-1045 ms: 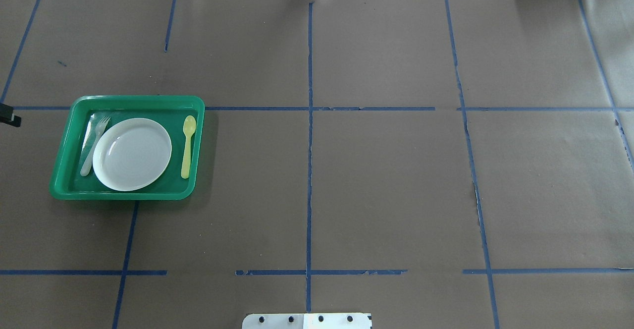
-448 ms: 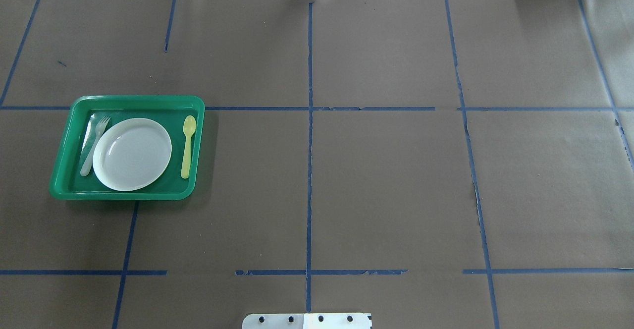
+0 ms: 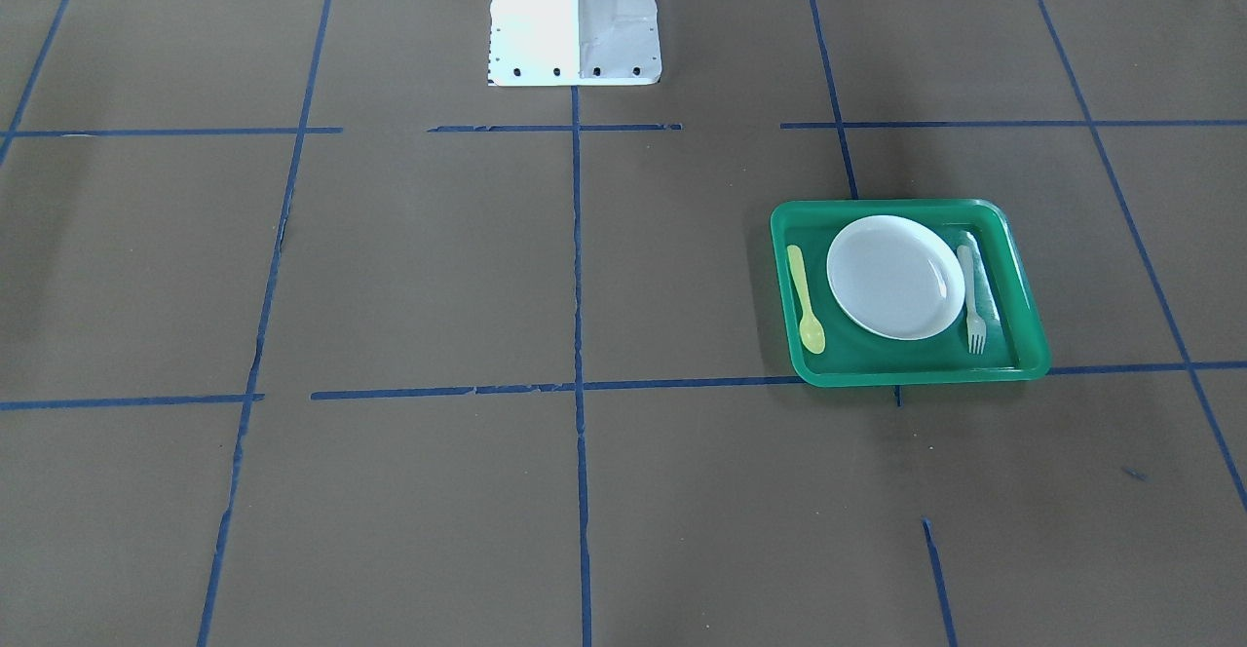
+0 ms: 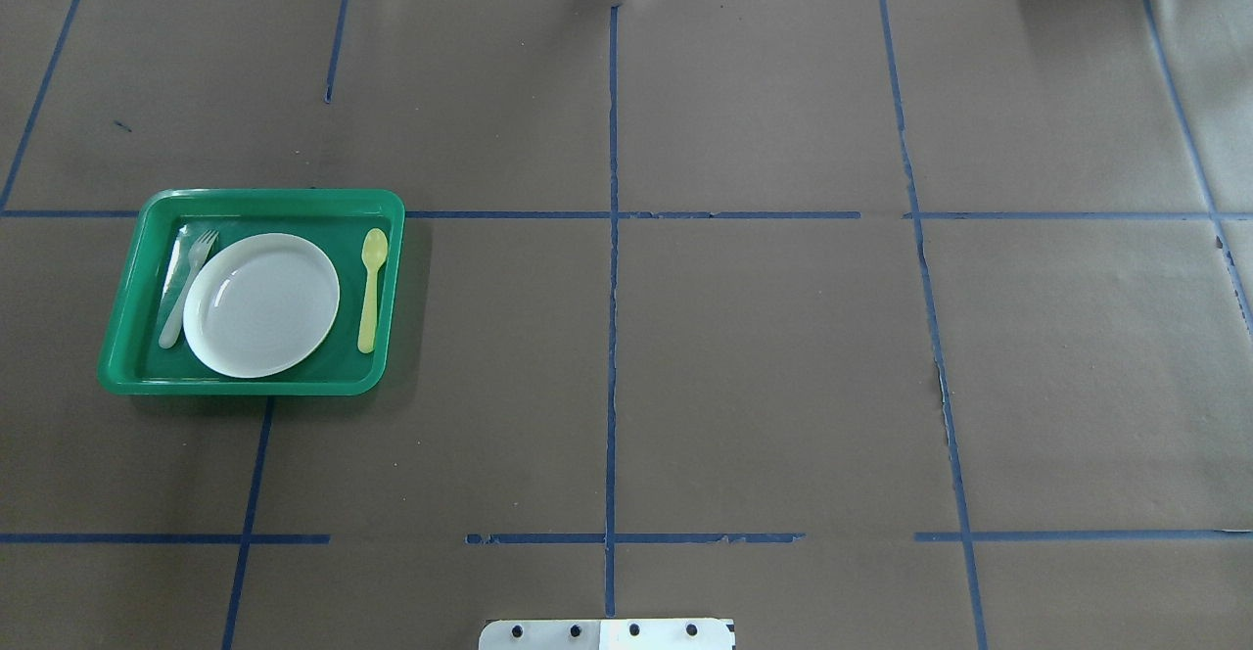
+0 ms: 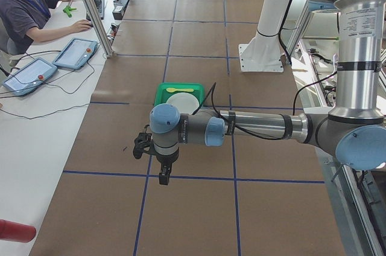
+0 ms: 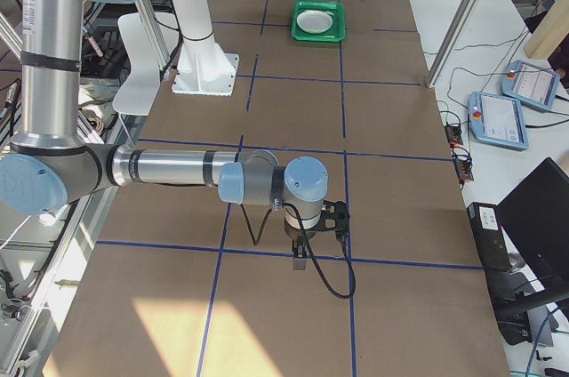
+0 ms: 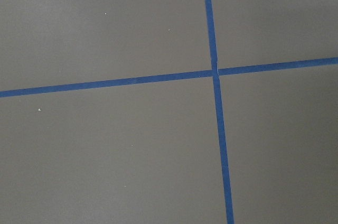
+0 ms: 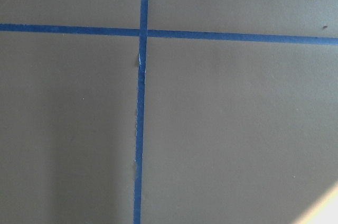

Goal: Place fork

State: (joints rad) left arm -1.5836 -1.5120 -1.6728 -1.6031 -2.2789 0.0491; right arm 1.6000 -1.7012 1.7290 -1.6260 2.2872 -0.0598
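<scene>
The pale fork lies flat in the green tray, left of the white plate, tines toward the far side. It also shows in the front view, to the right of the plate. My left gripper shows only in the exterior left view, hanging over bare table well short of the tray; I cannot tell if it is open. My right gripper shows only in the exterior right view, far from the tray; I cannot tell its state either.
A yellow spoon lies in the tray right of the plate. Brown paper with blue tape lines covers the table. The robot's white base stands at the table's edge. An operator sits at a side desk with tablets.
A dark tip of the left gripper at the overhead view's left edge one second ago has gone out of view. The fork, plate and spoon have not moved.
</scene>
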